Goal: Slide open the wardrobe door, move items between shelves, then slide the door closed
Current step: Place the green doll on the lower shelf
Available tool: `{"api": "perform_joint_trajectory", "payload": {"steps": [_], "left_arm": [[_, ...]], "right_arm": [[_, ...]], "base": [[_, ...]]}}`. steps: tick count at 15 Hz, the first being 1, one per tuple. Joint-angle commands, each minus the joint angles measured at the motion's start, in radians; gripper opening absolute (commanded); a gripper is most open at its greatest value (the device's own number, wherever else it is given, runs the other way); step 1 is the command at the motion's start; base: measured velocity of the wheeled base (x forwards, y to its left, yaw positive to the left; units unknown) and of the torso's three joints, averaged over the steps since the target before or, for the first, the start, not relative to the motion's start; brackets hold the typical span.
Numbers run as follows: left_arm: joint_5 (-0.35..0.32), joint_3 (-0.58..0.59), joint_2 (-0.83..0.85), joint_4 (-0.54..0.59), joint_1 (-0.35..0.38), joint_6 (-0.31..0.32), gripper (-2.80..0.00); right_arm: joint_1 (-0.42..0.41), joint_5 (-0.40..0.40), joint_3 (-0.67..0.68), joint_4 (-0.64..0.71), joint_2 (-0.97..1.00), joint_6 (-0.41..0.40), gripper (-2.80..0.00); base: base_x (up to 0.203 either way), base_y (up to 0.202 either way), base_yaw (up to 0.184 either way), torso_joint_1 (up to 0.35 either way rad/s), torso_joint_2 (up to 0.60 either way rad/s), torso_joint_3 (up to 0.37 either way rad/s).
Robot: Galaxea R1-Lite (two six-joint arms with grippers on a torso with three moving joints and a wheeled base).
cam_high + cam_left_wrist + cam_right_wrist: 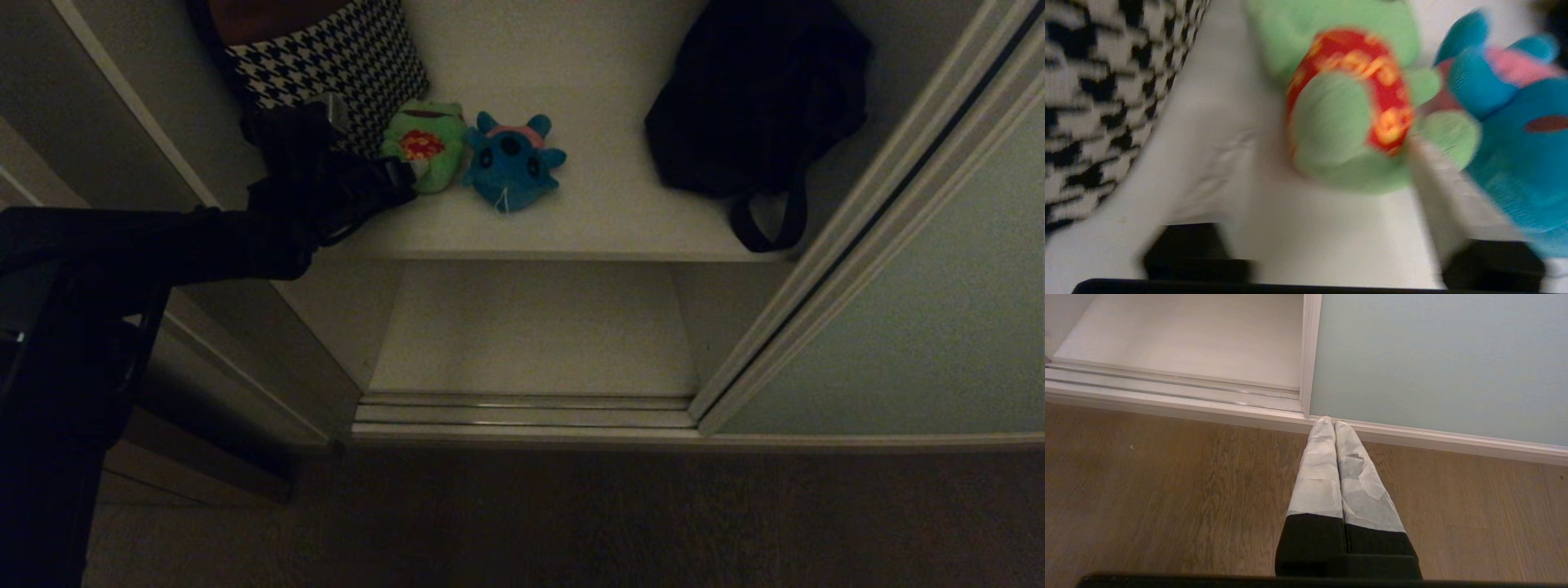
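Small green plush frog (1347, 122) with red patch sits on the upper white shelf (604, 220), framed by the left claw (1327, 163) with fingers spread wide; item moving is judged underway, closing called for next. Right claw (1334, 424) is pressed shut

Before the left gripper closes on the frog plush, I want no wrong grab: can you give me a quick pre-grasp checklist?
1. Sliding wardrobe door out of the way: ok.
2. Left gripper open, fingers either side of the green frog plush: ok.
3. Blue plush outside the jaws: ok; it touches the frog.
4. Houndstooth cushion outside the jaws: ok.
5. Bottom board has room: ok.
6. Right gripper shut, parked above the floor: ok.
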Motion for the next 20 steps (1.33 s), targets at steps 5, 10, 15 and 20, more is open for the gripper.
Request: {"api": "perform_joint_trajectory", "payload": {"steps": [5,10,15,20], "left_arm": [[-0.012,0.001,-0.009,-0.065,-0.008,-0.009,-2.80],[0.005,0.017,-0.110,-0.042,-0.029,-0.022,-2.80],[0.055,0.059,-0.239,0.032,-0.038,-0.019,-2.80],[0.059,0.227,-0.466,0.171,-0.090,-0.016,-2.80]], "right_arm": [[0.000,0.000,0.000,0.000,0.000,-0.001,-2.80],[0.001,0.000,0.000,0.000,0.000,-0.001,-2.80],[0.000,0.000,0.000,0.000,0.000,-0.001,-2.80],[0.000,0.000,0.000,0.000,0.000,-0.001,-2.80]], "base": [[0.000,0.000,0.000,0.000,0.00,0.000],[0.000,0.000,0.000,0.000,0.00,0.000],[0.000,0.000,0.000,0.000,0.00,0.000],[0.000,0.000,0.000,0.000,0.00,0.000]]}}
